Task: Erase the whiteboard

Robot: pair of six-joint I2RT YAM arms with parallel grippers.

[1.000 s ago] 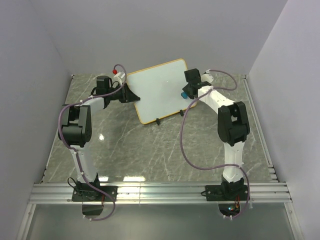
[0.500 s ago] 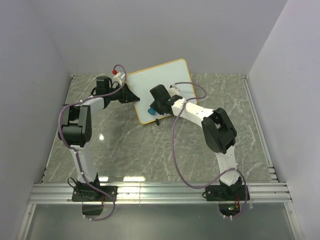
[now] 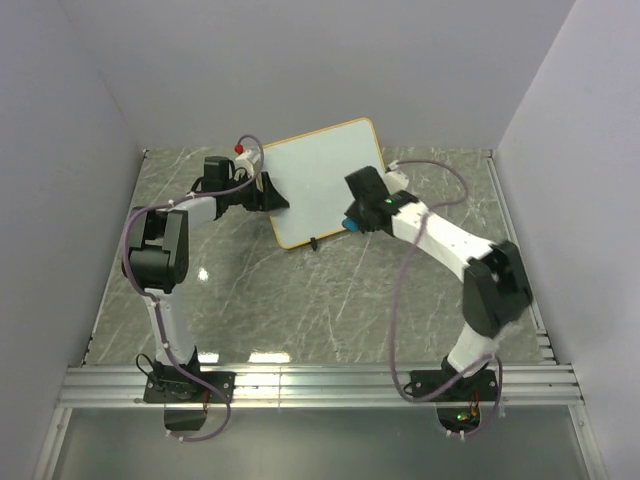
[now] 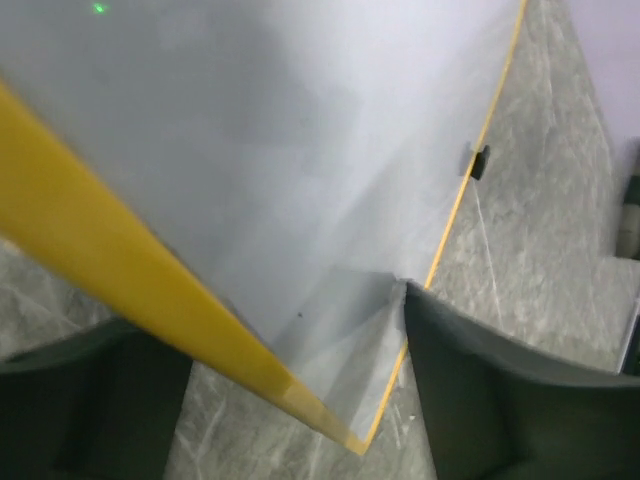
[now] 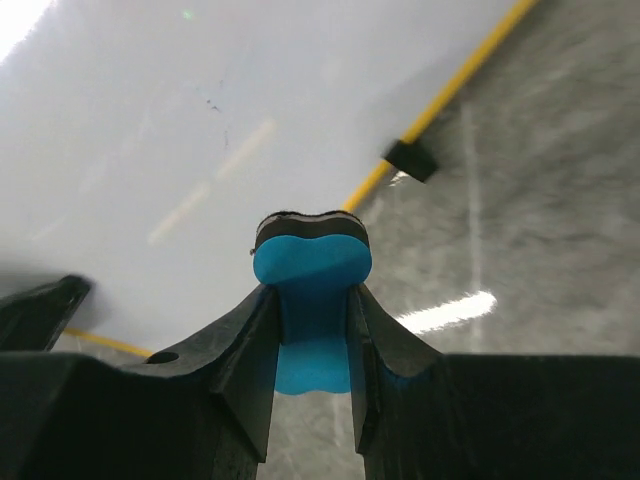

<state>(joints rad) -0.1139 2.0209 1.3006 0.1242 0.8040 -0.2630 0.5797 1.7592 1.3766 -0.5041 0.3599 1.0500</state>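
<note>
The whiteboard (image 3: 320,180), white with a thin orange-yellow frame, stands tilted at the back of the table. Its face looks blank. My left gripper (image 3: 270,196) is at the board's left edge. In the left wrist view the board's corner (image 4: 350,440) lies between the wide-apart jaws of the left gripper (image 4: 280,320), with the right finger (image 4: 500,400) against the white face. My right gripper (image 3: 356,214) is shut on a blue eraser (image 5: 310,265) whose dark felt faces the whiteboard (image 5: 150,130) near its lower edge.
The grey marbled tabletop (image 3: 300,290) spreads in front of the board. White walls close in the left, back and right sides. An aluminium rail (image 3: 320,385) runs along the near edge. One black foot (image 5: 410,157) of the board sits close to the eraser.
The right gripper swept the eraser from the board's right edge to its lower left, then back to the lower right. The left jaws have opened off the board's edge.
</note>
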